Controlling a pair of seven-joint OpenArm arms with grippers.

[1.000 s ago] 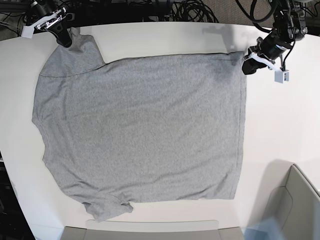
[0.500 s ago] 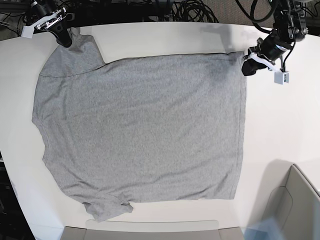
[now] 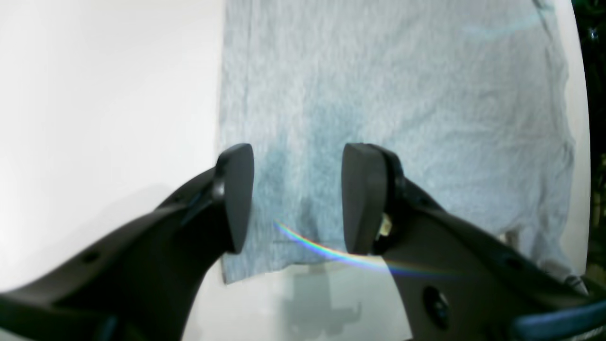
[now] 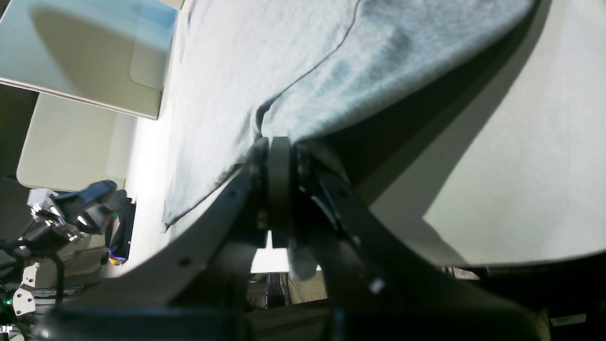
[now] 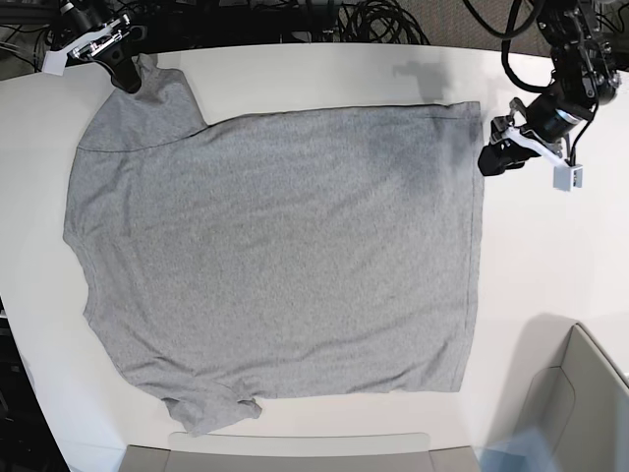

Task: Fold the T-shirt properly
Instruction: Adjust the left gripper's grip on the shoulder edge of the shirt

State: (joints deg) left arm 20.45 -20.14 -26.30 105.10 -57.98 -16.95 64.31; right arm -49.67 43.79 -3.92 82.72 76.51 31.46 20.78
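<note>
The heather-grey T-shirt [image 5: 275, 246] lies spread flat on the white table [image 5: 550, 256], plain side up, with no lettering visible. My right gripper [image 5: 126, 79] is at the far left corner, shut on the upper sleeve. In the right wrist view the shut gripper [image 4: 279, 147] pinches the cloth [image 4: 284, 57] and lifts it slightly. My left gripper [image 5: 489, 159] hangs by the shirt's right hem edge, a little below its far corner. In the left wrist view the left gripper [image 3: 296, 199] is open and empty above the cloth [image 3: 378, 94] near the hem corner.
A beige bin [image 5: 580, 393] stands at the near right corner, and it also shows in the right wrist view [image 4: 90, 47]. A flat tray edge [image 5: 295, 452] runs along the near side. Black cables [image 5: 373, 20] lie behind the table.
My left gripper has moved away from the shirt's far right corner, toward the near side and slightly right. That corner now lies flat. The right gripper has not moved.
</note>
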